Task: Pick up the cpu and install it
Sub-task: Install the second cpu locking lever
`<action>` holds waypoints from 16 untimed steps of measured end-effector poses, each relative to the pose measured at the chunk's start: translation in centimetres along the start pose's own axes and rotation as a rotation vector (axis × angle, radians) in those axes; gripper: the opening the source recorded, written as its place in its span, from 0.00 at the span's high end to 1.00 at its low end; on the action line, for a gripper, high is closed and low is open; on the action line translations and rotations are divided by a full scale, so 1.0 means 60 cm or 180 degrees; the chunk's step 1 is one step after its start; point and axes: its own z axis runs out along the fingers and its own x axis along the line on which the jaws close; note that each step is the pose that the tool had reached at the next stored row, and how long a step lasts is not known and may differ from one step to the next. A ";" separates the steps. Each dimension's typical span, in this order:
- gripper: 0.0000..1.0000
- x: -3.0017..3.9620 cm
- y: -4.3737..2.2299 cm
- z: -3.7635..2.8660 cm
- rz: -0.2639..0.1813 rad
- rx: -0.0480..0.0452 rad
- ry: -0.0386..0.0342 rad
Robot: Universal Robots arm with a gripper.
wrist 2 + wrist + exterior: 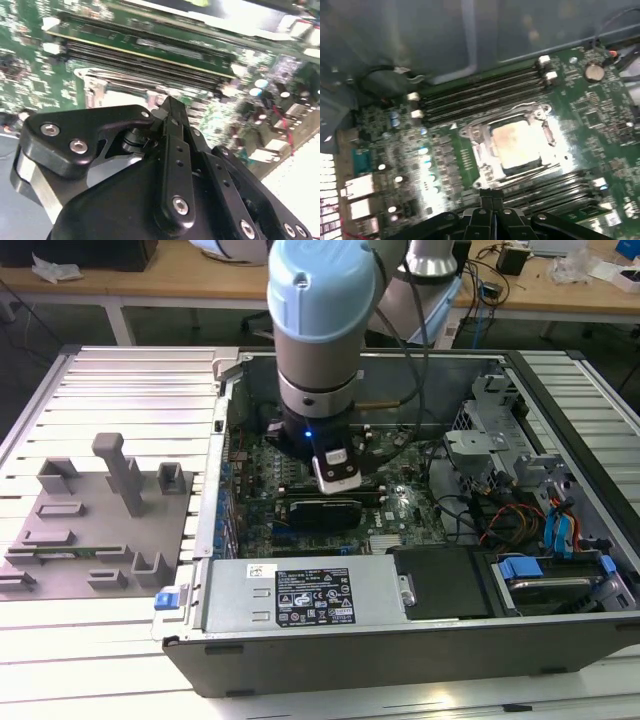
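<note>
- The arm [320,330] reaches down into the open computer case [400,640] on the bench [100,640], over the green motherboard [400,505]; the gripper [492,200] hangs just above the board in the first wrist view
- The jaws look pressed together with nothing between them; both wrist views show the black fingers [172,130] meeting
- The cpu [515,145] sits flat in its metal socket [480,155], pale top up, between two banks of memory slots [480,95]
- The grey tray [100,520] lies well apart, at the exterior view's left

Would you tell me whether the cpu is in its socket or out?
In: the cpu lies flat inside the socket frame on the motherboard.
</note>
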 end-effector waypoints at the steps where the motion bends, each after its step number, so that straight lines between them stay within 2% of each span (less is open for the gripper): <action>1: 0.89 -0.007 0.003 0.001 0.0000 0.0002 0.0000; 3: 0.89 -0.014 0.015 0.004 -0.0001 0.0010 -0.0001; 7: 0.89 -0.012 0.045 0.013 -0.0002 0.0030 -0.0007; 11: 0.89 -0.016 0.063 0.019 -0.0005 0.0141 -0.0030; 13: 0.89 -0.021 0.072 0.021 -0.0006 0.0231 -0.0040; 14: 0.89 -0.024 0.075 0.022 -0.0007 0.0245 -0.0040; 16: 0.89 -0.031 0.081 0.024 -0.0008 0.0248 -0.0037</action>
